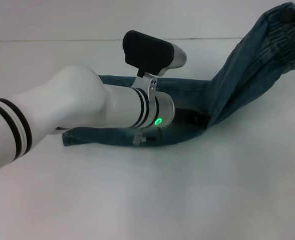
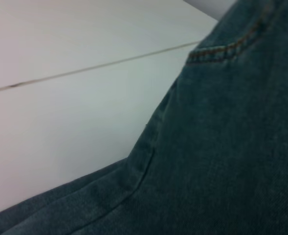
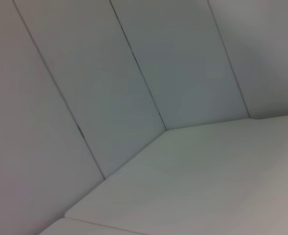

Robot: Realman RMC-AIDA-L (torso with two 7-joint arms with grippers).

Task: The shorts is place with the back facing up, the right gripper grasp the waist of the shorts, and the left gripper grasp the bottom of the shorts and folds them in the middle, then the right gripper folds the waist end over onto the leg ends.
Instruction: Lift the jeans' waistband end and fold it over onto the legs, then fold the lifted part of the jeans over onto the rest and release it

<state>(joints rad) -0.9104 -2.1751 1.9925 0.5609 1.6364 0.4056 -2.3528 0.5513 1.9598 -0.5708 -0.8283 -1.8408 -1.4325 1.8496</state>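
The blue denim shorts [image 1: 187,97] lie in a long strip across the table's middle. Their leg ends [image 1: 79,137] rest flat at the left. The elastic waist [image 1: 282,35] is lifted off the table at the far right, up to the picture's corner. A dark shape [image 1: 292,15] at the raised waist may be my right gripper; most of it is out of frame. My left arm [image 1: 112,107] reaches across the shorts, and my left gripper [image 1: 187,118] shows dark just beyond its wrist, low over the denim near the strip's middle. The left wrist view shows denim with a stitched seam [image 2: 222,51] very close.
The white table [image 1: 187,200] spreads around the shorts, with its back edge [image 1: 47,40] against a pale wall. The right wrist view shows only wall panels [image 3: 85,73] and a stretch of table [image 3: 207,181].
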